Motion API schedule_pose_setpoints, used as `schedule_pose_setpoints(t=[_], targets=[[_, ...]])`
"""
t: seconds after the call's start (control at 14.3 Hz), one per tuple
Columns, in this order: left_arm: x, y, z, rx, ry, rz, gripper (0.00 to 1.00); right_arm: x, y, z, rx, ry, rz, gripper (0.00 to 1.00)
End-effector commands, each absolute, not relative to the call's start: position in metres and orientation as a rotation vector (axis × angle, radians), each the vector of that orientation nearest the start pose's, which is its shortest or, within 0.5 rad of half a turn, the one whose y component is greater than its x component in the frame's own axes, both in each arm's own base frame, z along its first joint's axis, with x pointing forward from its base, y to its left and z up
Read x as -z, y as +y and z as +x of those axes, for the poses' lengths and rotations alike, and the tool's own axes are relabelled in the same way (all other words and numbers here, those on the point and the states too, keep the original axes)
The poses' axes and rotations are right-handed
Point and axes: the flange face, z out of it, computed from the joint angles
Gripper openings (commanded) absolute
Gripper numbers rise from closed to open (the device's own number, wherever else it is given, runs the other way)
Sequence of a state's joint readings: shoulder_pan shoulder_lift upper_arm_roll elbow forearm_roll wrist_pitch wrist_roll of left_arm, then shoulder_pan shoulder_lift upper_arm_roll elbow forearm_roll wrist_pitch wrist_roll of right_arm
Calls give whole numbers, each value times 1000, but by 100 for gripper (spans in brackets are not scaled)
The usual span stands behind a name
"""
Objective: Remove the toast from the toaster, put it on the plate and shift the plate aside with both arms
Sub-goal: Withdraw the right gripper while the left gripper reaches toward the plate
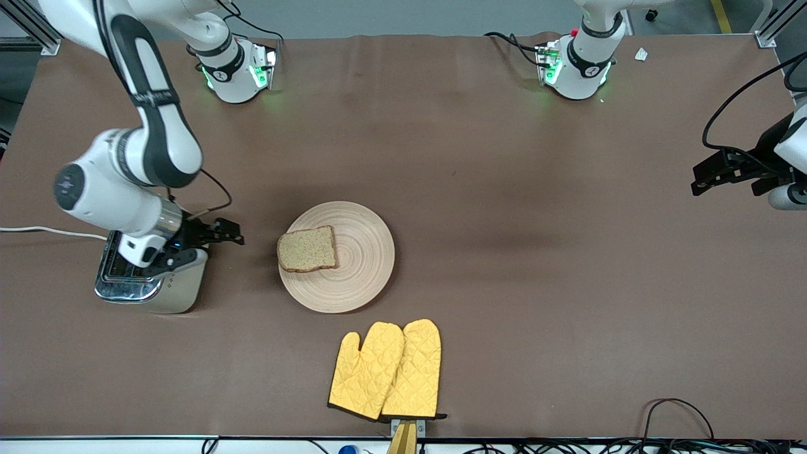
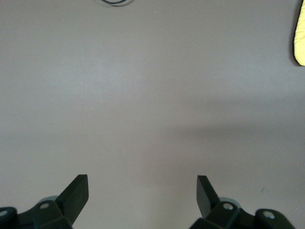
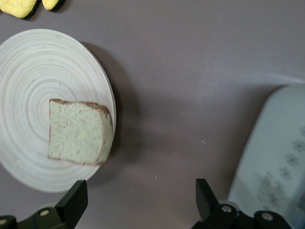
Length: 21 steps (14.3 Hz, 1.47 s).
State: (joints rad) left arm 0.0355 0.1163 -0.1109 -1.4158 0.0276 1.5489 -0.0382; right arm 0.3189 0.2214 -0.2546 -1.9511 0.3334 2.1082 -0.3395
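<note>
The toast (image 1: pixel 307 249) lies flat on the round beige plate (image 1: pixel 362 271), at the plate's edge toward the right arm's end, slightly overhanging it. My right gripper (image 1: pixel 214 248) is open and empty, above the table between the toaster and the plate. In the right wrist view the toast (image 3: pixel 78 131) and plate (image 3: pixel 28 62) lie ahead of the open gripper (image 3: pixel 141 191). My left gripper (image 1: pixel 698 180) is open and empty over bare table at the left arm's end, well away from the plate; its wrist view (image 2: pixel 143 188) shows only tabletop between the fingers.
A silver toaster (image 1: pixel 148 277) stands at the right arm's end, partly under the right wrist; it also shows in the right wrist view (image 3: pixel 276 162). Two yellow oven mitts (image 1: pixel 388 372) lie nearer the front camera than the plate. Cables run along the table's near edge.
</note>
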Motion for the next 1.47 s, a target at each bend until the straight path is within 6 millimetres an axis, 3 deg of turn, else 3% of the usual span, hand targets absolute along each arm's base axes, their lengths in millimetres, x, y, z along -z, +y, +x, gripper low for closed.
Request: schedule_pose_setpoints(t=[0.0,0.21,0.42,0.56,0.7,0.77,0.91,1.12,1.4], targets=[[-632,-38,587,25,79,-3109,100,-450,44,601,-126,-242,-2968,100],[-632,-39,587,25,72,-3111,100,-505,10,602,-186,-207,-3029,100],[-629,-51,586,10,121,-3125,100,-550,-16,585,-184,-157,-3070,100],[-602,-76,593,-73,175,-3197,100,-574,-30,569,-179,-109,-3100,100],[-562,-99,607,-213,197,-3326,100,-597,-34,560,-157,-102,-3106,100],[-538,-121,613,-289,240,-3358,100,-605,-36,556,-180,-99,-3115,100],[-500,-148,622,-417,240,-3431,100,-625,-47,550,-193,-16,-3163,100],[-452,-180,634,-544,179,-3529,100,-631,-56,547,-176,13,-3171,100],[-381,-241,646,-668,-13,-3656,100,-642,-62,537,-166,26,-3152,100]])
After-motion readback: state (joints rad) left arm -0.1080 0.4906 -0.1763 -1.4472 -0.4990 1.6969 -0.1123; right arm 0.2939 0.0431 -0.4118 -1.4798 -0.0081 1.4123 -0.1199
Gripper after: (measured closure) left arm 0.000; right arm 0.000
